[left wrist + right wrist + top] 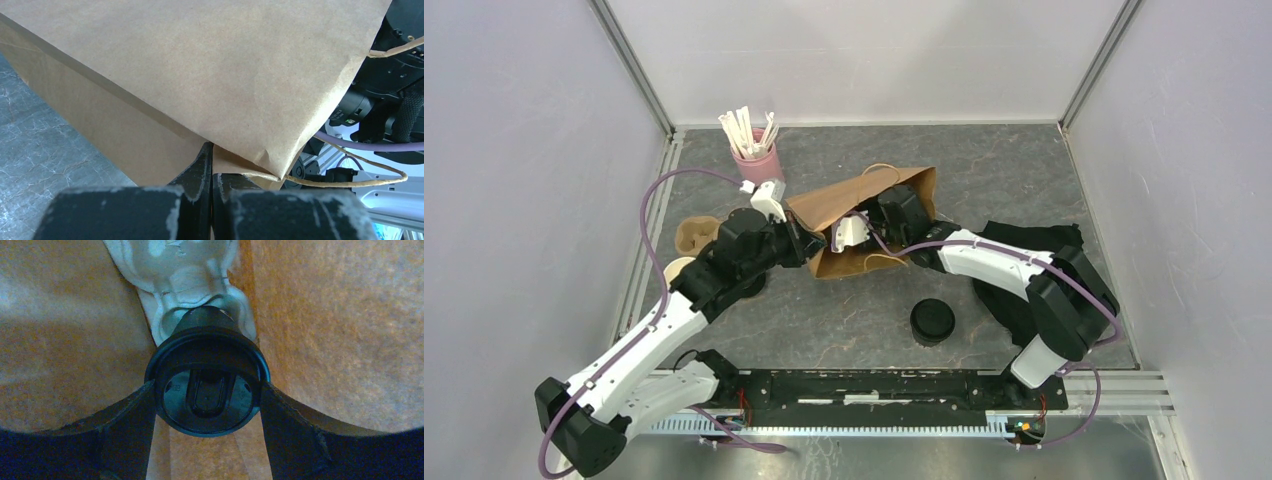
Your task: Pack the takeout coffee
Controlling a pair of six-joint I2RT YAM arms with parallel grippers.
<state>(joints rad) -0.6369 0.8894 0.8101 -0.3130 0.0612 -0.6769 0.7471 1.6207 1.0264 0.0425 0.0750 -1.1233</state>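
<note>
Clamped in right gripper [206, 407], inside paper bag [340, 330]: lidded takeout coffee [207, 357]. Pinched shut on bag's edge: left gripper [212, 165]. Could tip and spill on release, given bag's tilt; could tear paper.

Takeout coffee, two items recorded. Item one: the first cup [205, 322] is viewed lid-first and is capped with a round black lid [205, 395] bearing a raised oblong panel; the dark body is seen receding behind it (little of its wall is shown). It is clasped at the lid rim, from both sides, by the fingers of the right gripper [207, 390], inside the brown paper bag [330, 315]. Its far end is seen against a pale moulded tray [175, 275]; contact cannot be told. Item two: the second cup [932, 322], likewise black-lidded, is stood upright on the table [844, 330], apart from the bag, on its near side.
</note>
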